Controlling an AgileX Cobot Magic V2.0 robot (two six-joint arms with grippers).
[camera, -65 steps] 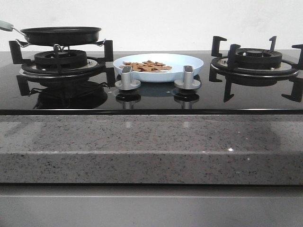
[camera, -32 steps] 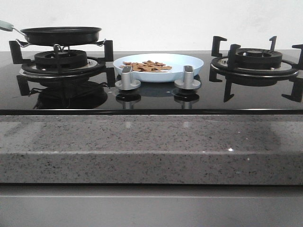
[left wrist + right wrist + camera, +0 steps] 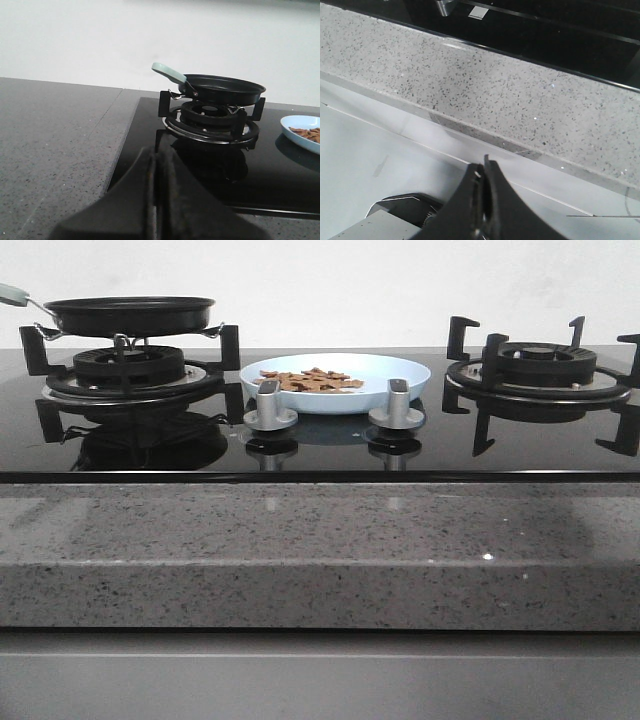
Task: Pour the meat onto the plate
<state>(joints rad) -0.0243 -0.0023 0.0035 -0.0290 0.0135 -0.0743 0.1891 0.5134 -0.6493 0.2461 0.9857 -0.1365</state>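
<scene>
Both grippers [image 3: 159, 165] [image 3: 484, 170] closed, empty, off plate [image 3: 400, 368].

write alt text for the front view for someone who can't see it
A pale blue plate holding small orange-brown meat slices sits at the middle of a black glass hob, behind two silver knobs. A black frying pan rests on the left burner; the right burner is bare. No arm shows.

Meat [image 3: 308, 381] on plate [image 3: 400, 370], mid-hob
</scene>
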